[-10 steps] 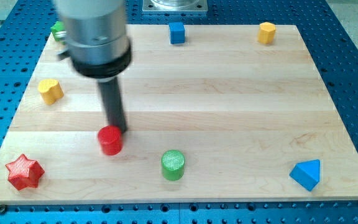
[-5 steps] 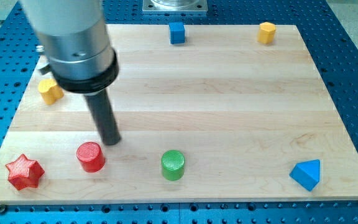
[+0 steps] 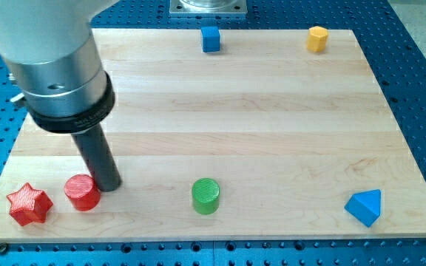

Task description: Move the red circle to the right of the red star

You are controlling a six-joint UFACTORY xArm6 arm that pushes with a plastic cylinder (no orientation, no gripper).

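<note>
The red circle point(image 3: 82, 193) is a short red cylinder near the view's bottom left of the wooden board. The red star point(image 3: 29, 205) lies just to its left, with a small gap between them. My tip point(image 3: 109, 185) is the lower end of the dark rod and touches the red circle's upper right side. The arm's large grey body hides the board's upper left part.
A green cylinder point(image 3: 205, 196) stands to the right of the red circle. A blue triangular block point(image 3: 365, 207) is at the bottom right. A blue cube point(image 3: 211, 38) and a yellow hexagonal block point(image 3: 316, 38) sit along the top edge.
My tip has moved down and to the left, pushing the red circle leftward until it sits close to the red star. The arm's body now covers the yellow and green blocks at the upper left.
</note>
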